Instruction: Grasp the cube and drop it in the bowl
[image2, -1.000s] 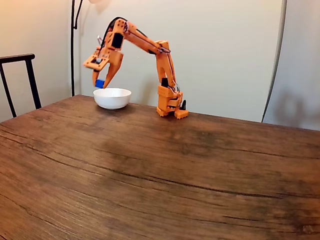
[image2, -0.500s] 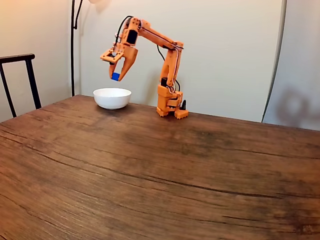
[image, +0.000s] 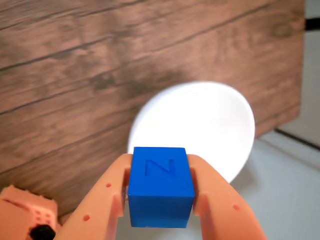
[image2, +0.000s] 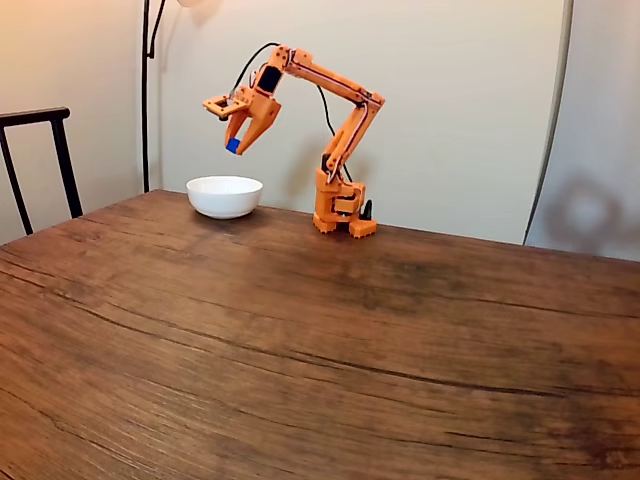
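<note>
My orange gripper (image: 161, 197) is shut on the blue cube (image: 161, 186), which shows an embossed "Z" on its upper face in the wrist view. In the fixed view the gripper (image2: 234, 146) hangs high in the air with the cube (image2: 233, 146) at its tip, above the white bowl (image2: 224, 195) and slightly right of its centre. The bowl (image: 200, 125) lies below and beyond the cube in the wrist view, and looks empty.
The bowl stands near the far left edge of a dark wooden table (image2: 320, 340). The arm's base (image2: 340, 215) is just right of the bowl. A black chair (image2: 40, 160) and a lamp pole (image2: 146, 90) stand beyond the table at left.
The arm has lifted the cube from just above the bowl's left rim up and to the right, the upper arm leaning back. The gripper has stayed shut on the cube.
</note>
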